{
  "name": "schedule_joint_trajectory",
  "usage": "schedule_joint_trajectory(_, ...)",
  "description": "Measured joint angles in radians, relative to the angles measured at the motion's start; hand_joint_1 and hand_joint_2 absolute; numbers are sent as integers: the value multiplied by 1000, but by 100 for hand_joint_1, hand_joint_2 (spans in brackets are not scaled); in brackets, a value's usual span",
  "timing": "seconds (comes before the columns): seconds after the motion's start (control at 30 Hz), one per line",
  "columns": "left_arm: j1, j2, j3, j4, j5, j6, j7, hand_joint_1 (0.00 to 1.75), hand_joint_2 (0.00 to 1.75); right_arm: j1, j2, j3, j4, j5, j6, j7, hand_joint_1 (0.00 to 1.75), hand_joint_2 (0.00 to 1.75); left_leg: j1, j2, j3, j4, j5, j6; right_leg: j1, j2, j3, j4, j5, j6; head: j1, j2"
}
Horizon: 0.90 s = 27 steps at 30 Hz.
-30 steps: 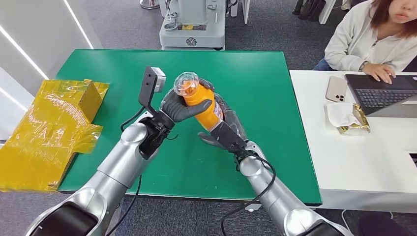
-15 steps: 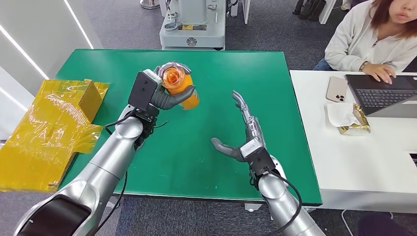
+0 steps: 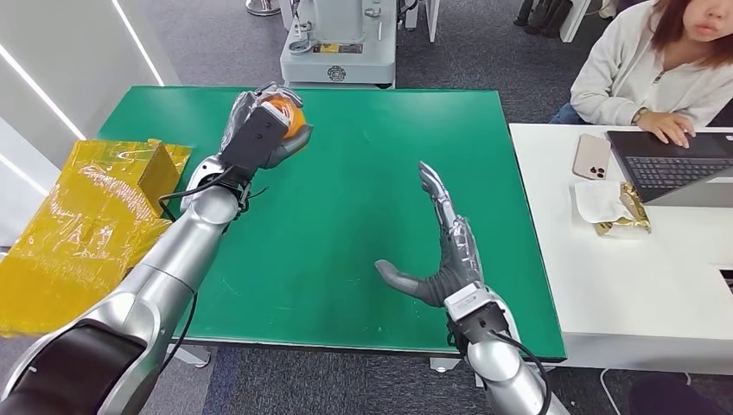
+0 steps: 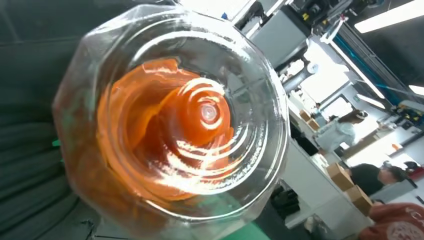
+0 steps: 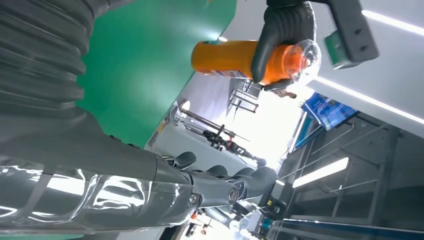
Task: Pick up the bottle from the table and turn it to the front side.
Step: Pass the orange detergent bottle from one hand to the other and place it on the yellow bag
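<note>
Kuavo arms and hands, silver and dark grey

Both arms (image 3: 177, 259) silver, smooth rounded shells; black cables loop beside each wrist. Left hand (image 3: 259, 130) dark grey with a black boxy camera block at the wrist. Right hand (image 3: 445, 246) dark grey, thick grey thumb, glossy clear film over its ribbed grey cover (image 5: 45, 60).

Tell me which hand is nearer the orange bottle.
Left. The left hand grips the orange bottle above the green table's far left part; the right hand is open, apart from it, over the table's near right.
</note>
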Motion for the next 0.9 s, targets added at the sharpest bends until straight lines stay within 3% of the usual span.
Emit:
schedule_joint_trajectory(0.2, -43, 46, -15, 32, -305, 249, 69, 175, 175, 40, -20, 12, -46, 26, -12, -5, 0, 175, 0, 0, 0, 0, 0, 0, 0, 0, 0, 0, 0, 0, 0, 0)
schedule_joint_trajectory(0.4, -133, 159, -52, 61, -653, 390, 243, 175, 175, 82, -48, 25, -81, 16, -36, -23, 0, 175, 1, 1, 0, 0, 0, 0, 0, 1, 0, 1, 0, 0, 0, 0)
schedule_joint_trajectory(0.57, -196, 251, -66, 90, -798, 413, 329, 175, 175, 111, -51, 26, -92, 14, -38, -41, 0, 175, 1, 2, 0, 0, 0, 0, 0, 2, -1, 1, 0, 0, 0, 0)
schedule_joint_trajectory(0.9, -237, 343, -109, 124, -1028, 348, 449, 175, 175, 118, -51, 25, -95, -5, -24, -59, 0, 175, 0, 1, 0, 0, 0, 0, 0, 1, -1, 1, 0, 0, 0, 0)
